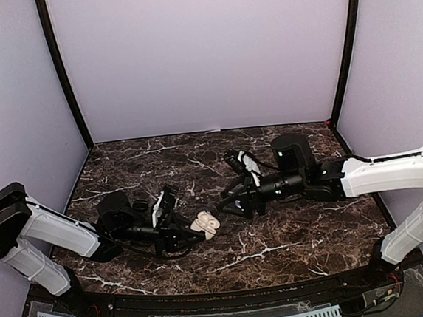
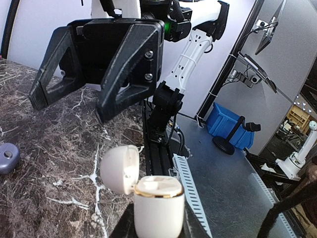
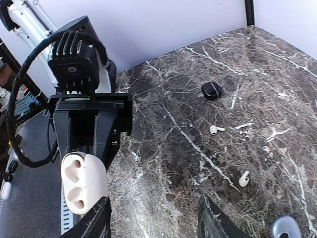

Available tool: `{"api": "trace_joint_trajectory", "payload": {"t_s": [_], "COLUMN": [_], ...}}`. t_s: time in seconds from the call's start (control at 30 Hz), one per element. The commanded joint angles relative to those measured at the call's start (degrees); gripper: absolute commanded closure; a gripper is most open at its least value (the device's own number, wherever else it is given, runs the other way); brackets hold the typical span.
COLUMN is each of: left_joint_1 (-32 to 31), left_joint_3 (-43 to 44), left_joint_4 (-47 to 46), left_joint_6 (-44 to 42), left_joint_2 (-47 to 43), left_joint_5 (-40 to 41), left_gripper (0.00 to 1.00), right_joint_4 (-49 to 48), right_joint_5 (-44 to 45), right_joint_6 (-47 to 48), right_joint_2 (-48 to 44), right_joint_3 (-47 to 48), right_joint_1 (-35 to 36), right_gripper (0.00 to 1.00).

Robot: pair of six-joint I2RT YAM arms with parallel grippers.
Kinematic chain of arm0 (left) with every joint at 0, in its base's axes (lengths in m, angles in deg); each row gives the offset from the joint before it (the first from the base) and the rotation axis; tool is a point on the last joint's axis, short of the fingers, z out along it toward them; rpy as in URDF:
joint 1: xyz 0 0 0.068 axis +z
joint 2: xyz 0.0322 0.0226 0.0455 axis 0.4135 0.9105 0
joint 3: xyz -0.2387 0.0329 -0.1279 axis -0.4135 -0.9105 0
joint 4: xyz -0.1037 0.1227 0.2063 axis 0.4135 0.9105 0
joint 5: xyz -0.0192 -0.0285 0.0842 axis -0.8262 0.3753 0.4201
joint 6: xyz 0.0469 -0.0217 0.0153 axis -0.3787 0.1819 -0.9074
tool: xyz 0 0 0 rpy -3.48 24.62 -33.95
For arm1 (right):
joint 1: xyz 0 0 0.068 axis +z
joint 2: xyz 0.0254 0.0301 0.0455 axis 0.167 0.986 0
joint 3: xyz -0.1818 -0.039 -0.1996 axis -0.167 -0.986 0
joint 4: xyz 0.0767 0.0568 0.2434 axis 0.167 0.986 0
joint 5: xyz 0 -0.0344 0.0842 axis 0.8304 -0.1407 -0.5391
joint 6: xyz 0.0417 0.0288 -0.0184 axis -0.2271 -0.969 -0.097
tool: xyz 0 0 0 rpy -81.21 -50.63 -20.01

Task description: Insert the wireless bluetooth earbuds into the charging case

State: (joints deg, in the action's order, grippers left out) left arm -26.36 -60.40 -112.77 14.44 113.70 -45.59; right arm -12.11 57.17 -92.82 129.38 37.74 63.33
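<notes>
One bluish case (image 3: 285, 229) cut off; white charging case (image 3: 79, 191) in left hand (image 3: 85, 161)

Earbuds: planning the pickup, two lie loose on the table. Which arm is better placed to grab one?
Likely right. The right claw is open and empty near the earbuds; the left claw is shut on the case.

table (image 1: 292, 233): I see dark brown marble with white veins
case (image 2: 158, 208): cream to my eye, with a gold rim
earbuds (image 3: 216, 129) (image 3: 243, 178): white
black case (image 3: 210, 90): black, and I make out a faint gold streak
pod (image 2: 7, 157): lilac-grey
walls (image 1: 202, 55): pale lilac, plain
arms (image 1: 387, 173): white shells, black joints
</notes>
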Motion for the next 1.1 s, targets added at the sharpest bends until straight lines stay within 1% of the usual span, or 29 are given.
{"api": "trace_joint_trajectory", "payload": {"t_s": [0.0, 0.13, 0.2, 0.3, 0.47, 0.53, 0.6, 0.7, 0.8, 0.9, 1.03, 1.07], "left_joint_1": [-0.1, -0.1, -0.1, -0.03, 0.34, 1.68, 4.2, 7.2, 9.23, 11.21, 13.51, 13.85], "left_joint_3": [0.19, -0.64, -1.27, -2.29, -4.19, -5.3, -6.78, -8.22, -9.19, -9.88, -10.45, -10.69], "left_joint_4": [-0.96, -0.85, -0.74, -1.12, -2.28, -3.62, -6.97, -8.96, -9.62, -9.51, -8.43, -8.39], "left_joint_6": [-1.5, -2.46, -2.8, -2.5, -0.81, 1.23, 3.7, 5.91, 6.47, 6.64, 5.59, 5.04], "left_joint_2": [-0.58, -1.47, -2.36, -3.34, -4.01, -4.11, -3.96, -4.13, -4.86, -6.02, -7.79, -8.33], "left_joint_5": [-1.08, -0.63, -0.39, 2.92, 6.24, 6.68, 5.63, 4.19, 3.24, 2.75, 2.7, 3.05], "left_gripper": [0.79, 0.79, 0.79, 0.8, 0.8, 0.8, 0.8, 0.8, 0.8, 0.8, 0.8, 0.8], "right_joint_4": [-1.15, -2.15, -1.95, -2.07, -3.7, -4.85, -5.84, -5.42, -4.14, -5.58, -6.34, -7.18], "right_joint_5": [-6.53, -4.61, -1.38, 5.54, 13.26, 15.41, 17.7, 18.79, 19.32, 21.42, 27.82, 30.24], "right_joint_6": [2.03, 1.21, 0.98, 0.2, -2.19, -3.67, -5.73, -6.67, -7.02, -6.14, -3.86, -3.27], "right_joint_2": [2.41, 2.18, 1.41, 0.01, -1.87, -2.14, -1.77, 0.13, 1.78, 1.31, 0.24, -0.47], "right_joint_3": [2.32, 1.5, 0.8, -0.66, -3.37, -4.39, -5.34, -5.22, -4.43, -5.92, -6.23, -6.72], "right_joint_1": [1.79, 2.01, 2.01, 1.93, 1.24, 0.76, 0.36, -0.28, -1.09, -1.41, -1.06, -0.88], "right_gripper": [0.4, 0.4, 0.4, 0.41, 0.43, 0.46, 0.47, 0.5, 0.51, 0.51, 0.52, 0.5]}}
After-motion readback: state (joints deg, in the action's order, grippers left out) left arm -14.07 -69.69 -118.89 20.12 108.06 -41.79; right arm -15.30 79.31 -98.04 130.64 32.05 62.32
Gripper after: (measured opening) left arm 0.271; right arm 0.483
